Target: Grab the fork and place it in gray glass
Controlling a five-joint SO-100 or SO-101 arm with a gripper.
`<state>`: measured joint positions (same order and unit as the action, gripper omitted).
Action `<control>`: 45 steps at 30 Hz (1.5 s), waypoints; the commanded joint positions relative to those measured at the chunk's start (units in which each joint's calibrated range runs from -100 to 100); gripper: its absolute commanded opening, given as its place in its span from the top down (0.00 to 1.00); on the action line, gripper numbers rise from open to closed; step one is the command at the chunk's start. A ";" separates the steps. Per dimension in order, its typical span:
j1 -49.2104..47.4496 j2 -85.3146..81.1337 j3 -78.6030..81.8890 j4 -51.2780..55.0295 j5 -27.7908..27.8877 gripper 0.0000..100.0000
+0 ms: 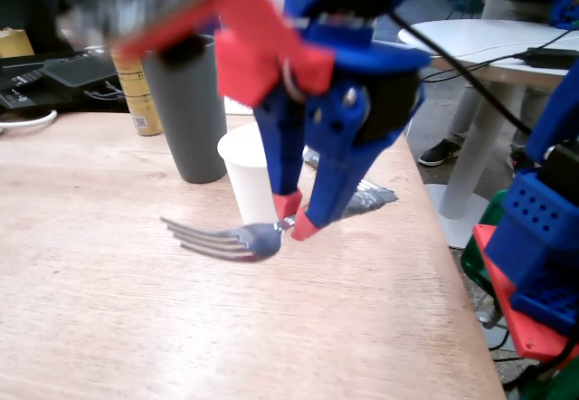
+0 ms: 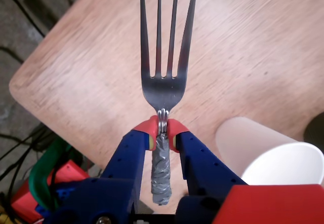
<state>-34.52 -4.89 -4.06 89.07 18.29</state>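
The fork (image 1: 226, 237) is a silver metal fork with a gray-taped handle. My blue gripper with red fingertips (image 1: 295, 217) is shut on the fork's neck and holds it level above the wooden table, tines pointing left in the fixed view. In the wrist view the fork (image 2: 164, 67) points up the picture, pinched between the red pads of the gripper (image 2: 162, 131). The gray glass (image 1: 188, 115) stands upright behind and to the left of the gripper. Its dark edge shows at the right of the wrist view.
A white paper cup (image 1: 249, 178) stands just behind the gripper and shows in the wrist view (image 2: 271, 155). A gold can (image 1: 137, 97) stands left of the glass. The table's right edge (image 1: 448, 264) is near. A second blue and red arm part (image 1: 543, 255) sits at right.
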 commanded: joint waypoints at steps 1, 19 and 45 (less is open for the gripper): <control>0.34 -7.89 -1.27 -0.73 0.05 1.00; 14.39 -20.07 -1.37 -27.82 -3.81 1.00; 43.15 -14.41 -1.37 -69.69 -8.89 1.00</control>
<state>6.90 -20.54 -3.97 22.32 9.60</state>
